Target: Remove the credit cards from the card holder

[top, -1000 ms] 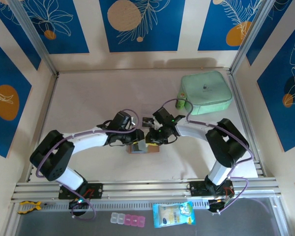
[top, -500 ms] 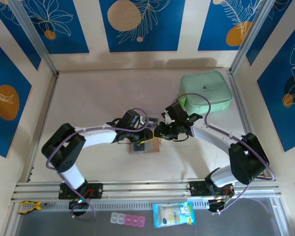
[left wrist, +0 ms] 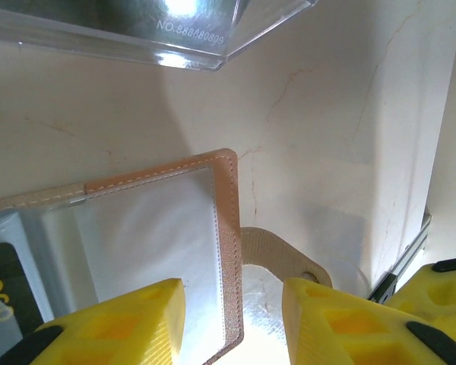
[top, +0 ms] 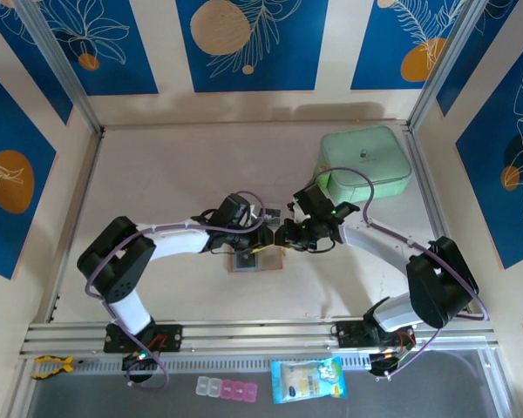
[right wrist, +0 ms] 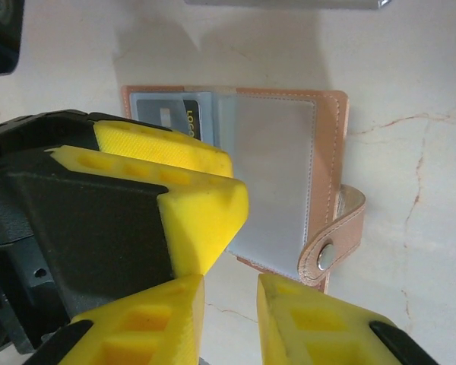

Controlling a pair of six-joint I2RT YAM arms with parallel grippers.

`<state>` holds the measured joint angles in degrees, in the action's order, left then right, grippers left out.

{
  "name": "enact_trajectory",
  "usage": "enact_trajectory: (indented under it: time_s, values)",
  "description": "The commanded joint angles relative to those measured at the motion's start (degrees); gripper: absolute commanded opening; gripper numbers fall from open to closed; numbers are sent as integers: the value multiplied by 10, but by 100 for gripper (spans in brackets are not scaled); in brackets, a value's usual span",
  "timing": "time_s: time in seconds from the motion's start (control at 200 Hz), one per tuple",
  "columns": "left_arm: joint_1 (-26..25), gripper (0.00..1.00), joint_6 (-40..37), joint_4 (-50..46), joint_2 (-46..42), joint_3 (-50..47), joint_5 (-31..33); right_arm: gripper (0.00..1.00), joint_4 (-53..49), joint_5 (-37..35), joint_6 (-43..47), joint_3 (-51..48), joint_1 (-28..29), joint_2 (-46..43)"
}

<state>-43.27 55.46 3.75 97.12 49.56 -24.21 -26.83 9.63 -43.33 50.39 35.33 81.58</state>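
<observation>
We find the card holder (right wrist: pixel 273 167) lying open and flat on the table (top: pixel 157 192), a little nearer than the middle, right under the two wrists. Its frame is tan leather with pale stitching. The right half is a clear, bare pocket. A black card (right wrist: pixel 188 118) sits tucked in the left half, and on it we can read "LOGO" in yellow, running along its edge. A tan strap (right wrist: pixel 336 236) with a metal snap sticks out from the holder's right edge and curls up off the table.

Just beyond the holder a second card (left wrist: pixel 137 30) lies out on the table, dark and glossy with a clear rim. We read "NO:888880809" on it in pale print.

The left gripper (left wrist: pixel 234 293) hangs over the holder with its yellow fingers spread. The stitched edge and the strap show through the gap, and nothing is pinched. One of its fingers covers part of the pocket with the black card; we cannot tell whether it touches. The right gripper (right wrist: pixel 230 293) hangs well above the table by the holder's right end, its fingers parted by a narrow gap with nothing between them.

Farther off, a mint-green case (top: pixel 366 164) sits near the far right corner. It has a small dark mark on its lid that we cannot read. Near the arm bases lie some pill boxes (top: pixel 227 388) and a blue packet (top: pixel 307 380) whose print is too small to read.
</observation>
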Motion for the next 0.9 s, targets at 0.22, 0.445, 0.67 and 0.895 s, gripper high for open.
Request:
enact_trajectory:
  time_s: [0.22, 0.445, 0.67, 0.895]
  values:
    - [22, 34, -25, -40, -116, -85, 50, 24, 9, 22, -3, 49, 39, 63]
    - [43, 26, -35, -70, -151, -129, 72, 22, 16, 32, 2, 70, 58, 111]
    - [52, 20, -53, -96, -161, -137, 83, 20, 41, 53, -6, 88, 69, 158]
    - [60, 13, -64, -88, -125, -127, 74, 22, 42, 60, -2, 108, 71, 191]
